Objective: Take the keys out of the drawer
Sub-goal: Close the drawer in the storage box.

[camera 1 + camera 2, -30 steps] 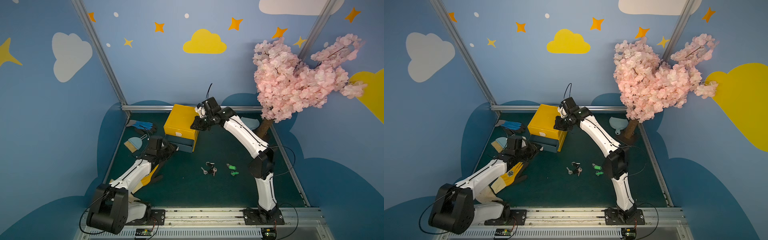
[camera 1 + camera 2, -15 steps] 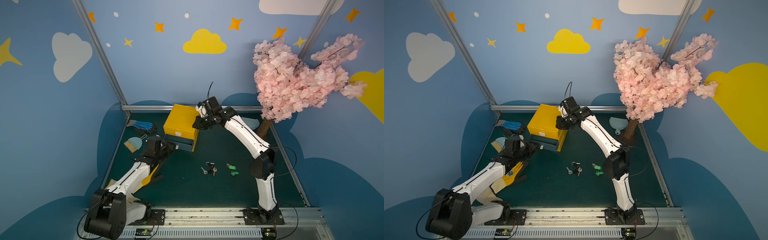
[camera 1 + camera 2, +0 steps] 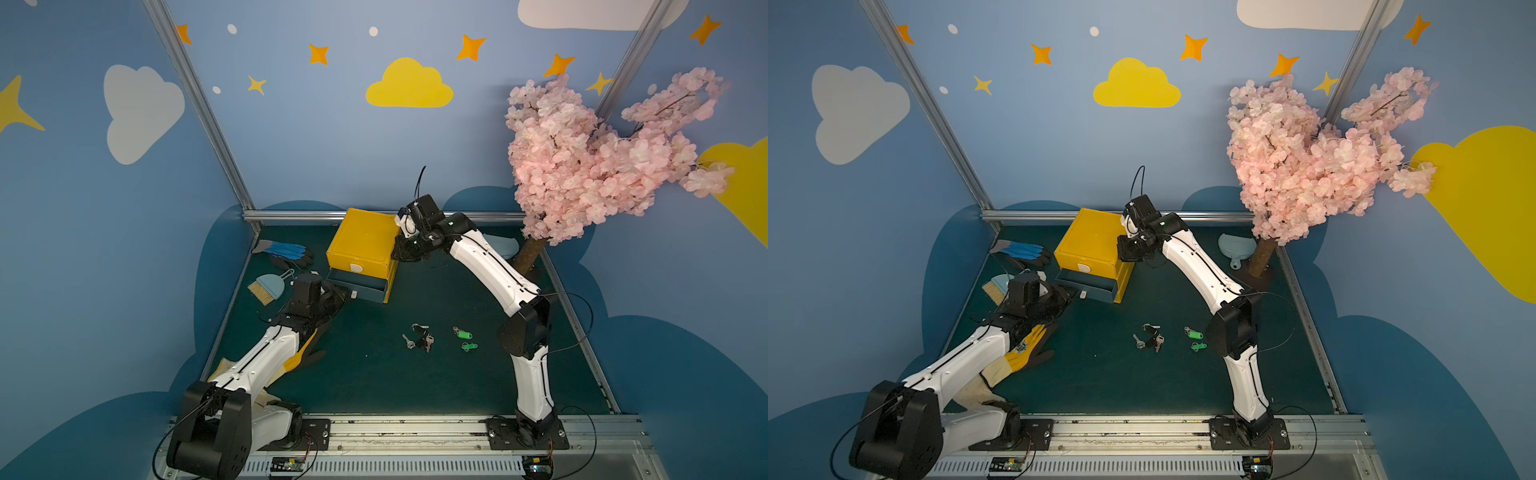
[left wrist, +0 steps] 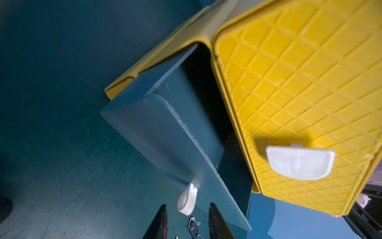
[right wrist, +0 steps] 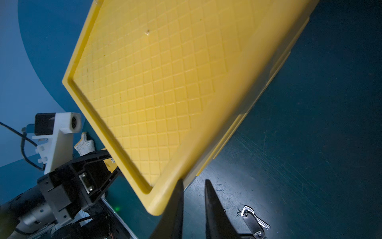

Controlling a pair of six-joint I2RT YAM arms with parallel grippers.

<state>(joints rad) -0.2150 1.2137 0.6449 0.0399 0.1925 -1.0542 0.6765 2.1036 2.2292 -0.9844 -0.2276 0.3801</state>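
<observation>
Yellow plastic box (image 3: pixel 363 237) looks light, and that's my worry. If I tug the blue drawer (image 4: pixel 165 132) further out, the whole unit could slide across the mat (image 3: pixel 374 382) instead of the drawer running free.

My right gripper (image 5: pixel 193 186) sits at the box's corner with its jaws a little apart on nothing. One finger looks to be against the edge, so it braces rather than clamps.

Left gripper (image 4: pixel 187 215) is spread either side of the white handle (image 4: pixel 186 196), not touching it as far as I can tell. That tab is small and rounded, easy to slip off.

Can't see the back of the drawer's floor, it's in shadow, so stragglers are possible.

Keys (image 3: pixel 419 337) lie on the mat, well clear of the drawer. It's a silver and dark-headed bunch on rings, with green-tagged keys (image 3: pixel 464 338) just beside them.
</observation>
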